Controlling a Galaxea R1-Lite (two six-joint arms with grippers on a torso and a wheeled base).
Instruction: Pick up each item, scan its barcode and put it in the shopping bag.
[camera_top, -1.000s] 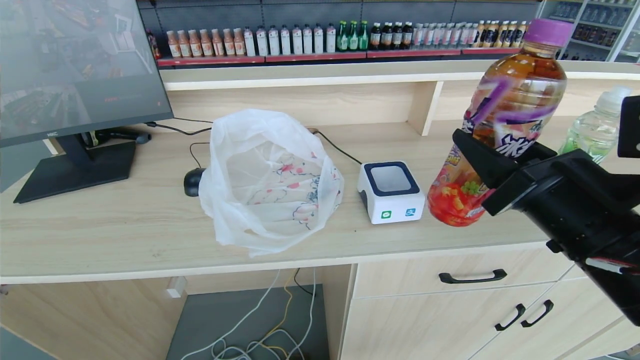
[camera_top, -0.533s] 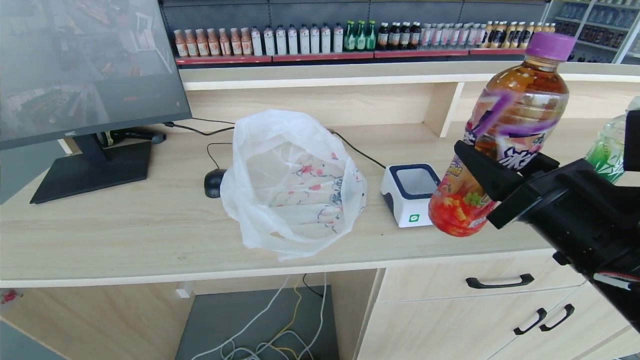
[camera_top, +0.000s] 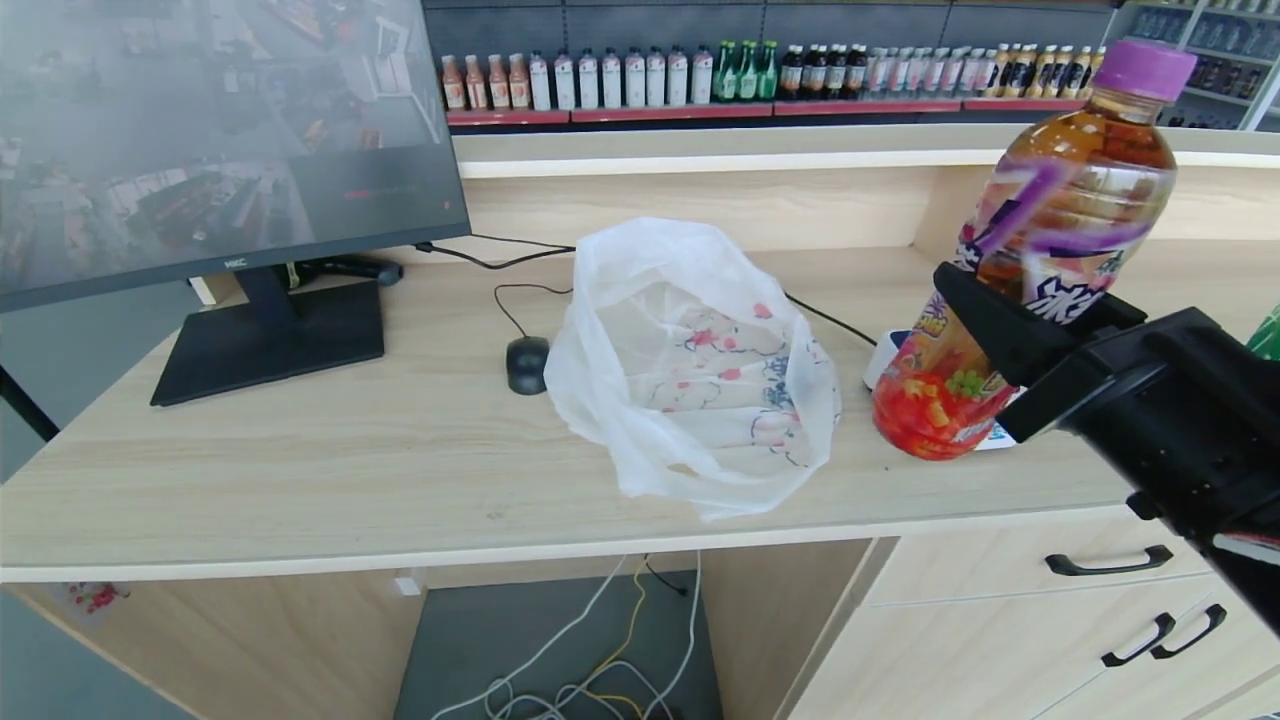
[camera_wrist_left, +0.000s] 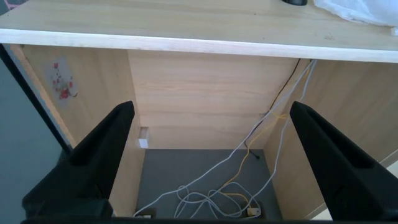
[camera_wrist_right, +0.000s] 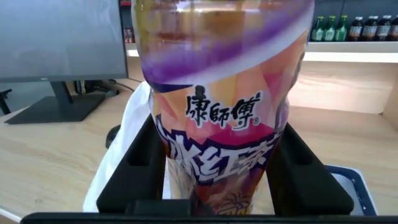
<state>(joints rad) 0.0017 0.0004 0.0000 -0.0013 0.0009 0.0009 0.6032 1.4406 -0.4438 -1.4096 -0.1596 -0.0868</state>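
Observation:
My right gripper (camera_top: 1035, 305) is shut on a tea bottle (camera_top: 1060, 220) with a purple cap and a purple and red label, held upright and slightly tilted above the counter's right part. The bottle's base hangs in front of the white barcode scanner (camera_top: 880, 352), hiding most of it. In the right wrist view the bottle (camera_wrist_right: 224, 93) stands between the black fingers (camera_wrist_right: 142, 158), with the scanner (camera_wrist_right: 351, 186) behind it. The white shopping bag (camera_top: 700, 360) stands open on the counter, left of the bottle. My left gripper (camera_wrist_left: 211, 162) is open, low in front of the counter's knee space.
A monitor (camera_top: 200, 130) on a black stand and a black mouse (camera_top: 527, 363) sit left of the bag. A green bottle (camera_top: 1270, 335) peeks in at the right edge. Cables (camera_top: 590, 660) hang under the wooden counter (camera_top: 350, 460); drawers (camera_top: 1100, 565) lie below the right arm.
The head camera has turned left, shifting the whole scene right. Relative to the counter, the held bottle has moved left, from beside the scanner to in front of it.

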